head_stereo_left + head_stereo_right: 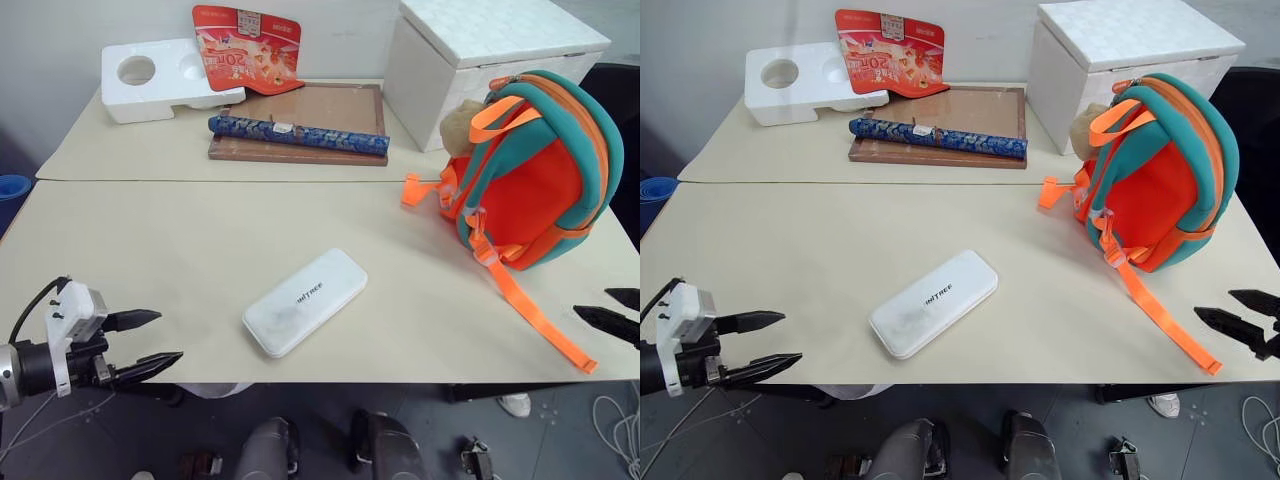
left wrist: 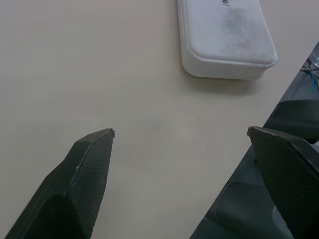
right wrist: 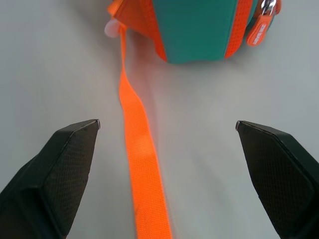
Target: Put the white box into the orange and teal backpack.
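- Left eye view looks down on a beige bench (image 1: pixel 150 250) with the flat, elongated white plastic box (image 1: pixel 305 302) lying near the front edge, roughly in the middle, set at a diagonal with small dark lettering on its lid.
- The small orange and teal neoprene backpack (image 1: pixel 535 170) stands upright at the right side of the bench, well apart from the white box, with a tan plush toy (image 1: pixel 462 125) at its upper left.
- One long orange webbing strap (image 1: pixel 530 315) trails from the backpack across the bench toward the front right corner.
- The left end effector (image 1: pixel 145 345) hovers at the front left edge of the bench, its two black fingers spread apart and holding nothing; the white box lies to its right, not touching it.
- In the left wrist view the white box (image 2: pixel 227 35) rests ahead of the spread fingers, with bare bench in between.
- The right end effector (image 1: pixel 615 312) sits at the front right edge, fingers parted and empty, just beside the end of the orange strap.
- In the right wrist view the strap (image 3: pixel 142 174) runs between the two open fingers toward the backpack's base (image 3: pixel 197 30).
- At the back of the bench stand a big cubic white styrofoam box (image 1: pixel 490 60), a white foam block with round holes (image 1: pixel 160 80), a red printed card (image 1: pixel 248 50), and a brown framed board (image 1: pixel 310 115) with a blue patterned roll (image 1: pixel 298 135) lying across it.
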